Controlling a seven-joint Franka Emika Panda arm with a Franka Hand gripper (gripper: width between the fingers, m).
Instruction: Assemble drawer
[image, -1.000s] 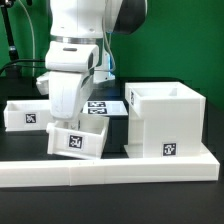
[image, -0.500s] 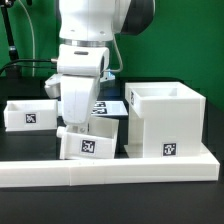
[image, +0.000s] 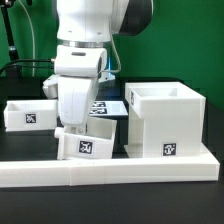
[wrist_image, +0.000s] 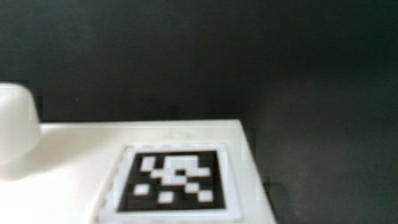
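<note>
long low l-shaped wall (image: 110, 172) runs along the front of the black table (image: 22, 148). the drawer shell (image: 165, 122) stands upright against it, on the exterior view's right. two trays: one (image: 26, 114) parked well apart on the exterior view's left, the other (image: 100, 140) under the arm, just beside the shell's left wall and skewed to it. marker board (image: 100, 105) is flat behind.

gripper (image: 70, 127) is down at the skewed tray's left end. its tips are hidden behind the tray wall, but it's pinching that wall. wrist view shows one white finger (wrist_image: 15, 120) beside the tray's face (wrist_image: 89, 140).

key relation: the shell lies to the exterior view's right of the gripper and tray. the tray's long axis looks rotated off the shell, so squaring up likely comes first.

no readable text or brands, only square tags (wrist_image: 173, 180).
</note>
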